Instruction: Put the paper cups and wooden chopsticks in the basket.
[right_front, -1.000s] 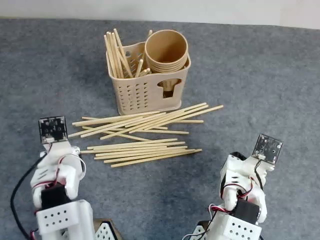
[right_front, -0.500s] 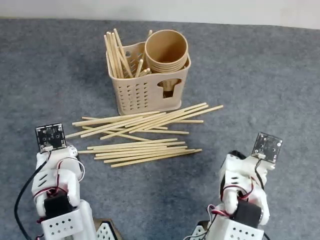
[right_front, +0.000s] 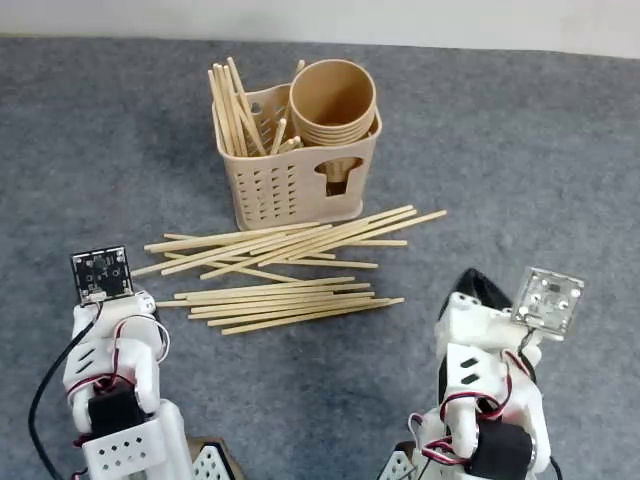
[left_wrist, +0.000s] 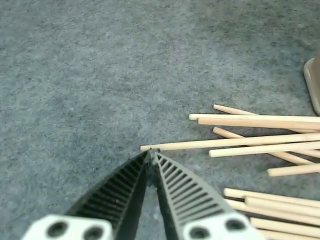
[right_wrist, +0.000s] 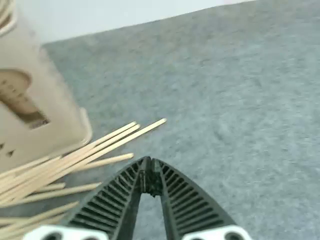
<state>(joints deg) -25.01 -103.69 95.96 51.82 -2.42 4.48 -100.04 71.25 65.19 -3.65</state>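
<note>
A beige perforated basket (right_front: 295, 185) stands at the back middle of the grey carpet. A stack of brown paper cups (right_front: 333, 100) sits in one compartment, and several wooden chopsticks (right_front: 232, 105) stand upright in the other. Many loose chopsticks (right_front: 285, 270) lie in two rough bundles in front of the basket. My left gripper (left_wrist: 151, 153) is shut and empty, its tips just short of the nearest chopstick ends (left_wrist: 210, 145). My right gripper (right_wrist: 148, 164) is also shut and empty, above bare carpet near the far ends of the chopsticks (right_wrist: 100, 145), with the basket (right_wrist: 35, 115) beyond.
The left arm (right_front: 110, 350) sits at the front left and the right arm (right_front: 490, 370) at the front right. Open carpet (right_front: 520, 170) spreads on both sides of the basket. A pale wall edge (right_front: 320, 20) runs along the back.
The left arm has barely moved and is holding still. The right arm has just shifted, its wrist swinging slightly right and its gripper tip rising.
</note>
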